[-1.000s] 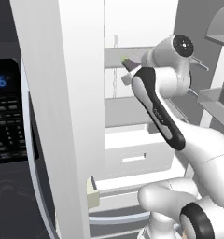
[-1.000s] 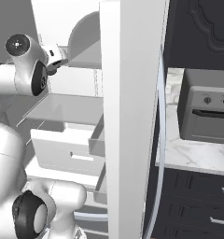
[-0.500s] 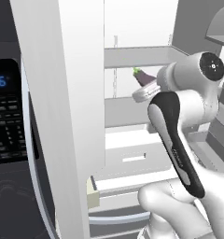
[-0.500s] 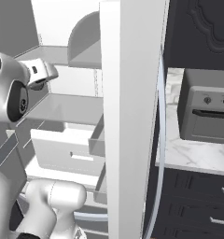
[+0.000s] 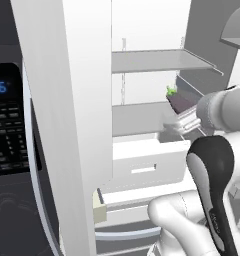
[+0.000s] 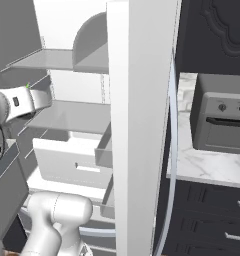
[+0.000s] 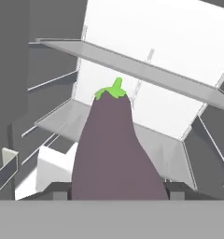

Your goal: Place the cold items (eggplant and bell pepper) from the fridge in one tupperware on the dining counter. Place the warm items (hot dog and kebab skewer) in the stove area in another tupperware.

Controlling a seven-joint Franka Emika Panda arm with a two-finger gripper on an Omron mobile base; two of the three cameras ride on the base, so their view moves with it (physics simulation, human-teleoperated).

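Note:
A dark purple eggplant (image 7: 116, 149) with a green stem lies lengthwise between my gripper's (image 7: 118, 192) two dark fingertips (image 7: 58, 191), stem pointing away from the hand. The gripper is shut on it. In the left base view the eggplant (image 5: 183, 102) sits in the gripper (image 5: 179, 114) just above the right end of the middle fridge shelf (image 5: 137, 117). In the right base view the white hand (image 6: 23, 102) shows at the far left, with a green speck of eggplant stem (image 6: 27, 86) above it. The bell pepper, hot dog, kebab skewer and tupperware are out of view.
The open fridge door (image 5: 72, 115) stands edge-on beside the arm. A white drawer (image 5: 142, 165) lies below the shelf and an upper shelf (image 5: 152, 60) above it. A microwave panel (image 5: 7, 125) is at the left. A toaster oven (image 6: 222, 120) stands on the marble counter (image 6: 202, 165).
The arm has swung right and down in the left base view, carrying the eggplant from deeper in the fridge toward the right end of the middle shelf. The grip is unchanged.

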